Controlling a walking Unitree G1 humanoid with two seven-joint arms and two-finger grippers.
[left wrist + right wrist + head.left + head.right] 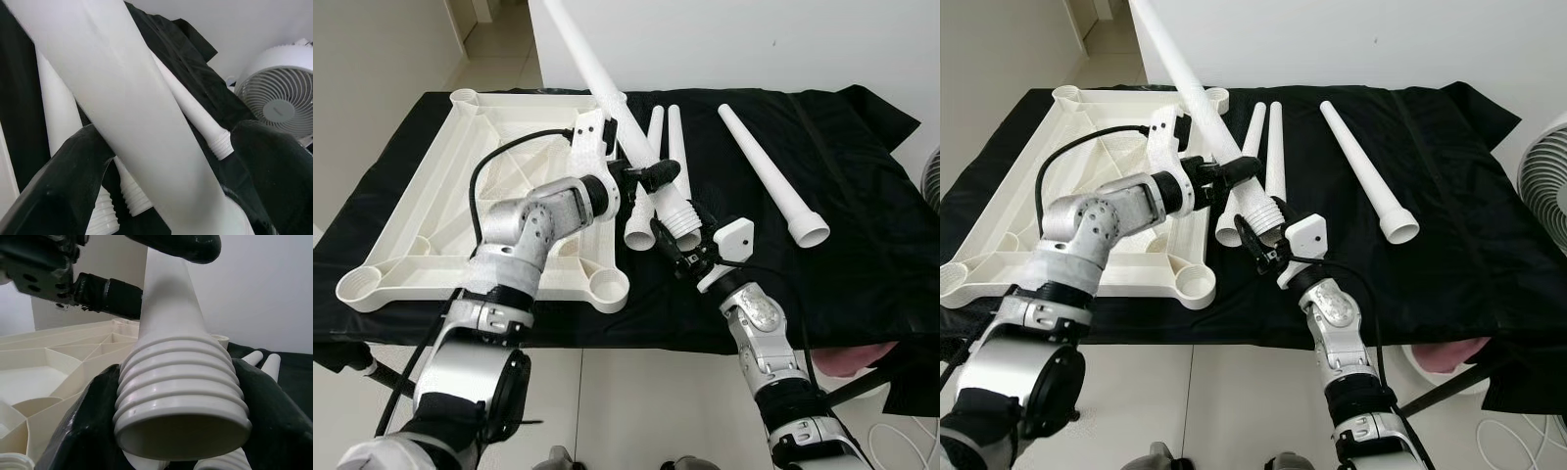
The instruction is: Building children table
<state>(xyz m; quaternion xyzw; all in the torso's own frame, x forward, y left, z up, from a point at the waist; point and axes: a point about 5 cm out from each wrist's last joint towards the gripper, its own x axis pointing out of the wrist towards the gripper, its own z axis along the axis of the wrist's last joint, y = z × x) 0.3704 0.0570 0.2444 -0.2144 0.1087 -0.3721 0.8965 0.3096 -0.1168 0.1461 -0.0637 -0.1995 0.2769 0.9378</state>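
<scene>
The right gripper holds one long white table leg (607, 93), which is lifted off the counter (862, 196) and slants up and away from the robot. The left gripper (646, 176) has its jaws open around the leg's smooth shaft, one black finger (58, 186) on each side. The right gripper (677, 235) has its jaws clamped on the ribbed, threaded end (181, 396) of the same leg, just below the left gripper.

Under the jaws, on the black cloth (1469, 235) covering the counter, two more legs (1253, 132) lie side by side, their threaded ends pointing toward the robot. A fourth leg (769, 171) lies apart, on the far side of the right gripper. The upturned white tabletop (440, 196), with a round socket (607, 284) at each corner, lies beside the left gripper's arm. A white fan (276, 95) stands beyond the counter's edge.
</scene>
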